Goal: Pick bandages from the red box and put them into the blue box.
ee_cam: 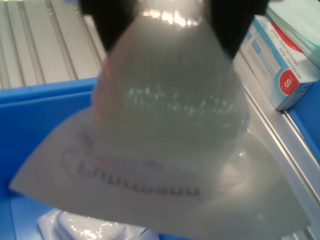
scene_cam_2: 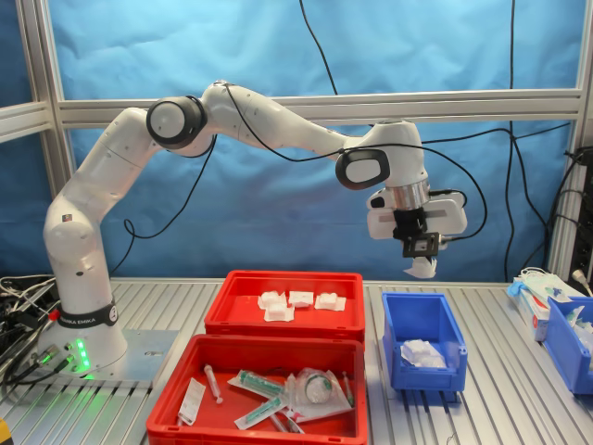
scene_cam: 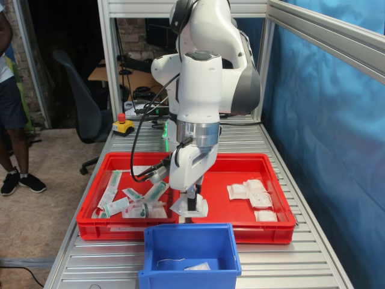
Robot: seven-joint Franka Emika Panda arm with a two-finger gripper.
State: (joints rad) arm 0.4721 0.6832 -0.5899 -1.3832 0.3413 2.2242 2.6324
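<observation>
While it hangs above the blue box (scene_cam_2: 423, 324), the claw (scene_cam_2: 422, 256) pinches one bandage (scene_cam_2: 422, 268) by its top edge, clear of the rim. Another pack (scene_cam_2: 424, 352) lies inside that box; more bandages (scene_cam_2: 298, 301) rest in the red box (scene_cam_2: 283, 318) beside it on the desk (scene_cam_2: 500, 371)

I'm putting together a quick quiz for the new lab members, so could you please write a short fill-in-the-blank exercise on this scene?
1. The gripper is shut on a ____.
2. It hangs above the ____ box, which already holds one pack.
3. Four more bandages lie in the ____ box.

Missing words: bandage; blue; red
</observation>
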